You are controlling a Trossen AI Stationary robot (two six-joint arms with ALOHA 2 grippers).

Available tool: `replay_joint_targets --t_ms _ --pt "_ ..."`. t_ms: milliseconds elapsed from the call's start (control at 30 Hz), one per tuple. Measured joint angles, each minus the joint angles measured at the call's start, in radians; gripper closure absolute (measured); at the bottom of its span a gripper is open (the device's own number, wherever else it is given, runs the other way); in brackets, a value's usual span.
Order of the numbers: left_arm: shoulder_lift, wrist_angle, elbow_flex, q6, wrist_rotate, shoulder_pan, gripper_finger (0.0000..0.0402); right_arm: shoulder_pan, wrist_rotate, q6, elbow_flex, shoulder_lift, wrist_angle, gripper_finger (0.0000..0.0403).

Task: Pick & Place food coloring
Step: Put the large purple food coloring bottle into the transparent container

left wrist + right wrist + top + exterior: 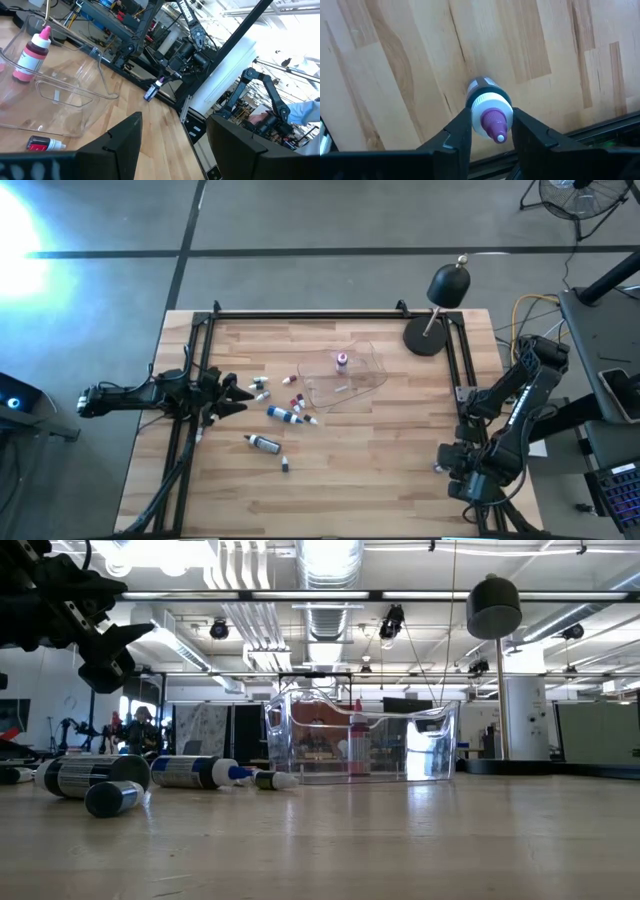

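- The right gripper (491, 134) sits low over the table's right front corner, its two dark fingers (454, 135) pressed against either side of a purple-capped bottle (490, 112), just behind the cap.
- That bottle, one of the food coloring set, stands between the fingers with its purple tip towards the wrist camera and its base on or just above the wooden table (395, 60); whether it has left the wood cannot be told.
- In the left wrist view the same bottle (152, 91) shows small and dark at the tip of the distant right arm.
- Well away from this gripper, towards the table's middle, the clear plastic tray (372, 376) holds one pink-capped bottle (342, 360) standing upright.
- Just past the tray's far side from the right gripper, the loose bottles (283, 414) lie scattered on their sides, some small with red caps, one larger with blue bands.
- One grey bottle (264, 442) and a tiny dark one (285, 466) lie apart, nearer the front edge.
- Farthest from the right gripper, the left gripper (238, 397) hangs above the table's left side with its fingers half open and nothing between them, pointing at the scattered bottles.
- A black dome-headed lamp (448, 285) stands at the back right corner.
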Motion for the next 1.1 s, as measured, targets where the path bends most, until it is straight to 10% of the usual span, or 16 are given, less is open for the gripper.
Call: replay_joint_targets --t_ms 233,667,1100 --pt "0.0 0.0 0.0 0.0 0.0 0.0 0.0205 -0.134 0.066 -0.026 0.052 0.0 -0.083 0.0297" --pt "0.0 0.0 0.0 0.0 0.0 0.0 0.0205 -0.708 0.35 -0.651 0.391 0.0 -0.161 0.0296" --pt "0.0 0.0 0.0 0.0 0.0 0.0 0.0205 -1.154 0.115 -0.992 0.426 0.192 0.049 0.0296"
